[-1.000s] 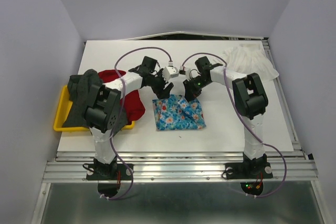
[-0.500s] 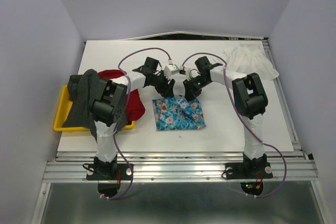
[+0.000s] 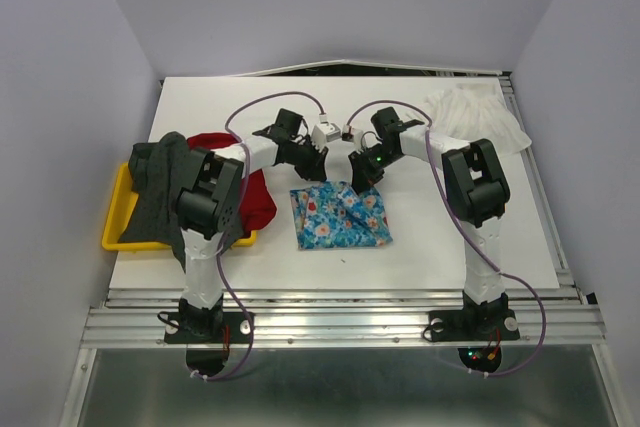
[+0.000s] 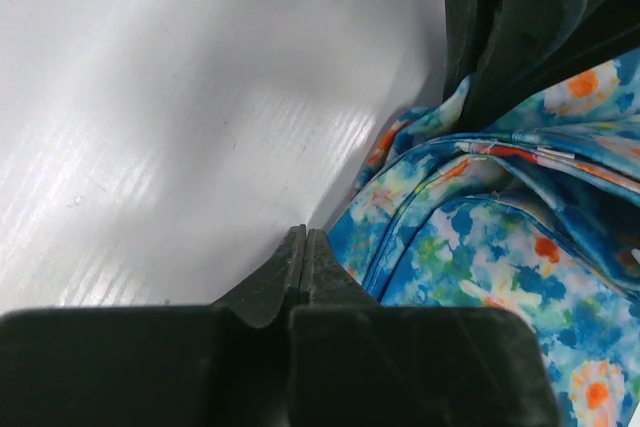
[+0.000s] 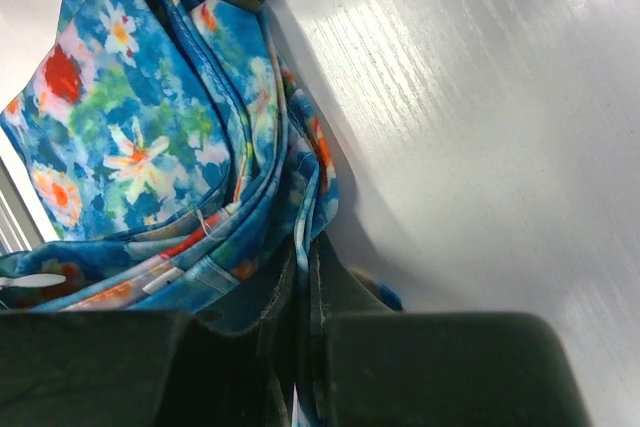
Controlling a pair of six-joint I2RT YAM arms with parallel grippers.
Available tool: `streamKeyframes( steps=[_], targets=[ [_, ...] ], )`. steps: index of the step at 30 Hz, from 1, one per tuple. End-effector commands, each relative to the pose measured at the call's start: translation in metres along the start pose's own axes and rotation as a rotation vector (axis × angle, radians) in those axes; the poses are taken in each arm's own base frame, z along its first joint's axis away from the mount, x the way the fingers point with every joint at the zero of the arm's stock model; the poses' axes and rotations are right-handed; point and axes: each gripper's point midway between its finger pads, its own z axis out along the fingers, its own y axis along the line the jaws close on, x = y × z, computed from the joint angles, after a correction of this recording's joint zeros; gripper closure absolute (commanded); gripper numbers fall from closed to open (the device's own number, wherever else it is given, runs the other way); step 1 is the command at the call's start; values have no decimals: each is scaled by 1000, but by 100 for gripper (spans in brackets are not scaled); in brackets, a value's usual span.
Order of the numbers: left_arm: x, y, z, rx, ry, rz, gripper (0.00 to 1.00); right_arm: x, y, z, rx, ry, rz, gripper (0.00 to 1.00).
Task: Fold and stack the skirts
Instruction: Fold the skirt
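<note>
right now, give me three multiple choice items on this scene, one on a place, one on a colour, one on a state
1. Where does the white skirt lie?
A. near left corner
B. far right corner of the table
C. centre

2. What colour is the tray that holds the dark grey skirt?
A. yellow
B. green
C. white

3. How is the right gripper?
A. wide open in the air
B. shut on the blue floral skirt
C. shut on nothing

Answers: B, it lies crumpled at the far right in the top view; A, its bare rim shows yellow; B, the right wrist view shows it pinching floral cloth.
</note>
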Motion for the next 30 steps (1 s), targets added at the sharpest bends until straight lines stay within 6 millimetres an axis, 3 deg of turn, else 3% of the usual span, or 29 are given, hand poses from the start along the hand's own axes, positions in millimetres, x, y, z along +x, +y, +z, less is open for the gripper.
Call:
streamKeyframes(
  steps=[1,3,6,8,14,19,28,30],
  targets=[
    [-10,-18,-29,14,-10,41,100,42,-34,18,127,145,22,99],
    [-10,-20,-34,4,-7,47,100,43,-33,18,122,146,23,99],
    [-15,-17,-38,-32,-28,48,65,44,-32,19,118,147,26,99],
    [-21,-17,-39,-33,-43,45,53,44,-32,19,116,147,28,99],
    [-32,-10,-29,-21,-59,14,51,40,-32,18,116,138,24,99],
    [-22,-5,-18,-3,-33,-6,50,42,-32,20,113,143,28,99],
    [-2,-15,-6,67,22,-14,50,42,-33,20,116,144,28,99],
    [1,-18,-6,80,34,-9,55,41,-34,20,119,144,27,99]
  ],
)
